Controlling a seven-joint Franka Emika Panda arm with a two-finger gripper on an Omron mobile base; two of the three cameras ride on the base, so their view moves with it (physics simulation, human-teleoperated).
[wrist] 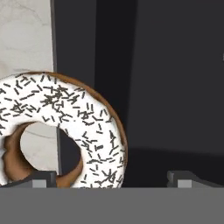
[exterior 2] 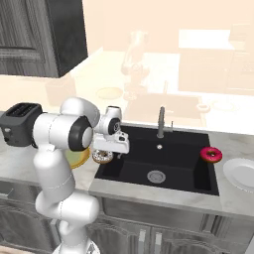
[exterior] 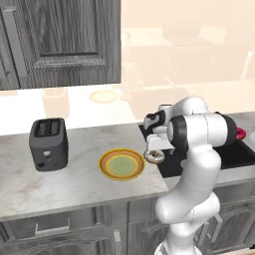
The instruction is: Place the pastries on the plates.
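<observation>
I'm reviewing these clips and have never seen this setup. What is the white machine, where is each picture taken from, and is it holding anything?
It is a rendered kitchen. The white machine is a robot arm on a base that can drive. Two pictures come from cameras on that base, behind the arm to its left and right; the third looks along the gripper.

On the marble counter stand a dark toaster and a yellow-rimmed plate with a green centre. An iced doughnut lies at the edge of the black sink. A pink doughnut and a pale plate sit right of the sink.

The gripper hovers open over the iced doughnut, holding nothing.
</observation>
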